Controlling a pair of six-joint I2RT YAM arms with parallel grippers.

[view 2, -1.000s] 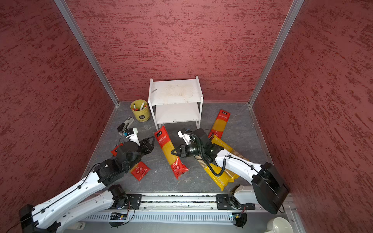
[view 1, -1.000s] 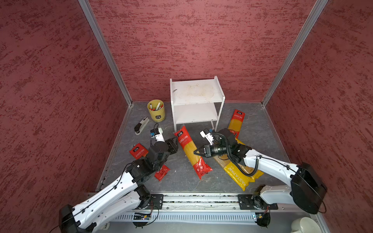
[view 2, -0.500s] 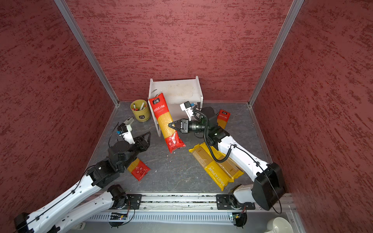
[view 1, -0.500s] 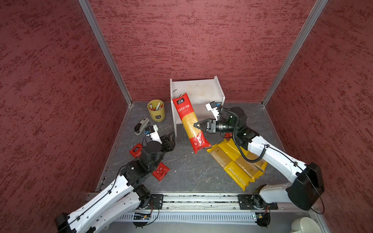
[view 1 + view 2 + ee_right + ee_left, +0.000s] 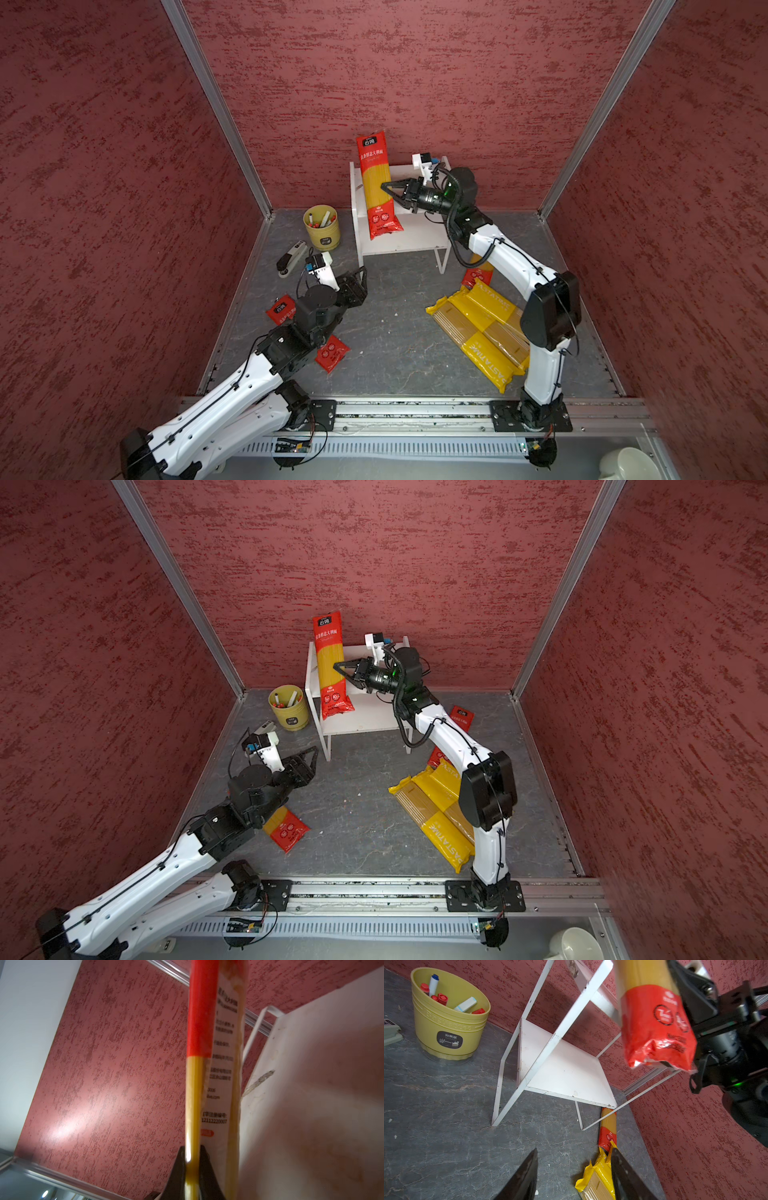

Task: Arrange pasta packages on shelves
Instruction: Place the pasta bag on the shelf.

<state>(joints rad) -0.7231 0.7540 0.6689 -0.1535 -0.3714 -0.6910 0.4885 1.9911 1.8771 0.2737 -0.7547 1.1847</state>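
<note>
A red-ended pasta package [image 5: 376,187] [image 5: 330,663] hangs upright in the air before the left end of the white shelves [image 5: 415,245] [image 5: 374,721]. My right gripper [image 5: 388,191] [image 5: 192,1153] is shut on its clear middle edge. Well above the floor in front of the shelves' left leg, my left gripper [image 5: 359,278] [image 5: 574,1150] is open and empty. My left arm partly covers another red package [image 5: 330,353]. A third red package [image 5: 478,274] lies by the shelves' right leg. The yellow PASTATIME packages [image 5: 482,332] [image 5: 596,1180] lie together on the right floor.
A yellow cup of pens [image 5: 322,228] [image 5: 448,1020] stands left of the shelves, with a stapler [image 5: 291,257] in front of it. Red walls close in three sides. A white mug [image 5: 627,465] sits outside the front rail.
My right arm has lifted the red package off the floor and raised it upright before the shelves. My left gripper has risen slightly and opened wider.
</note>
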